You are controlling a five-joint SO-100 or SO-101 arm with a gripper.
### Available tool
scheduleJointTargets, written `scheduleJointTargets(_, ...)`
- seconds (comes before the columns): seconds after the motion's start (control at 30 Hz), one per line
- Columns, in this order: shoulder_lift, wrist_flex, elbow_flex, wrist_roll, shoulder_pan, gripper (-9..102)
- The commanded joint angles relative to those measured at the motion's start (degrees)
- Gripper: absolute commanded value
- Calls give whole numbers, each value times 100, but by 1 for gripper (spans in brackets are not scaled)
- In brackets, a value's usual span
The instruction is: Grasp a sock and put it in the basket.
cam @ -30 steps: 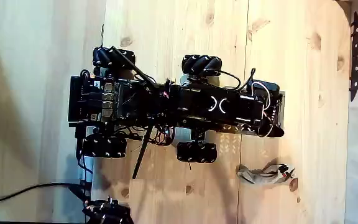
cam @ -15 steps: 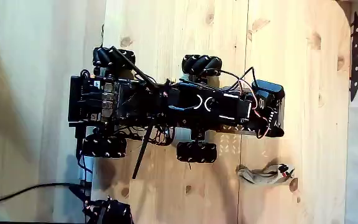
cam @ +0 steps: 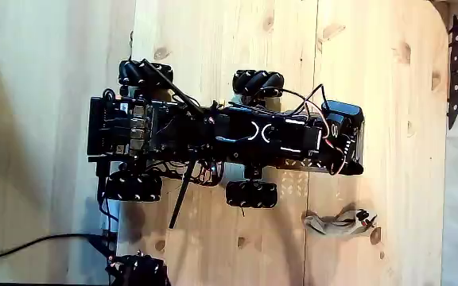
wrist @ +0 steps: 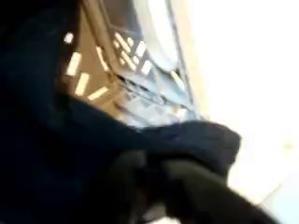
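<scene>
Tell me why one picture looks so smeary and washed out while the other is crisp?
Wrist view: the camera sits very close, so the black gripper and the perforated chassis plate are blurred, and the right side is blown out to white. Fixed view: evenly lit and sharp, with wood grain and the pale sock readable, and soft shadows under the wheeled robot.

A pale beige sock (cam: 339,222) with red and dark bits lies on a light wooden table (cam: 213,48) with knots.
</scene>
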Motion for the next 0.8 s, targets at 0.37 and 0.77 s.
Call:
scheduleJointTargets(0.37,44,791,88,53,-237,0)
scheduleJointTargets(0.77,44,791,88,53,-237,0)
